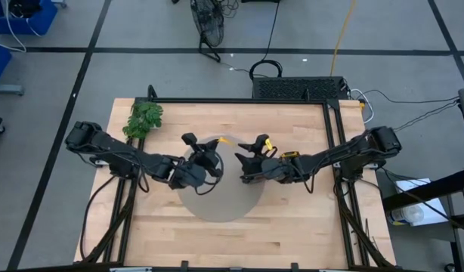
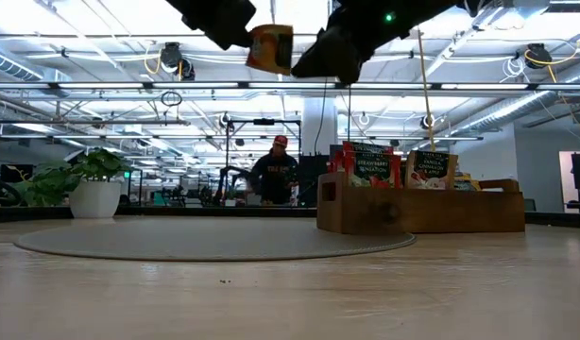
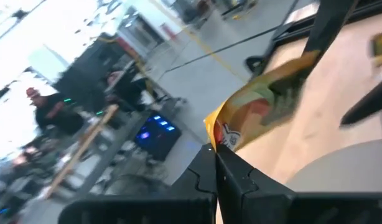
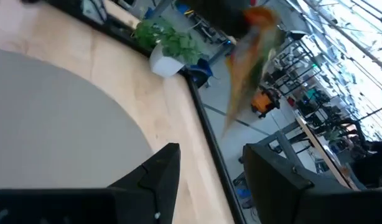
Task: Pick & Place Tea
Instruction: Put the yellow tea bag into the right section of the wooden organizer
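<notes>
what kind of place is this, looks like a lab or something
Probably a large open robotics lab or industrial workshop. The low view shows a high ceiling with exposed pipes and strip lights and a person among equipment behind; the high view shows a framed wooden table on grey floor.

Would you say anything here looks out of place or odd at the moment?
Only one thing: an orange-yellow tea sachet hangs in mid-air above the grey mat, pinched at one edge by the shut left gripper. The open right gripper holds nothing beside it. The wooden tray and its sachets look tidy.
</notes>
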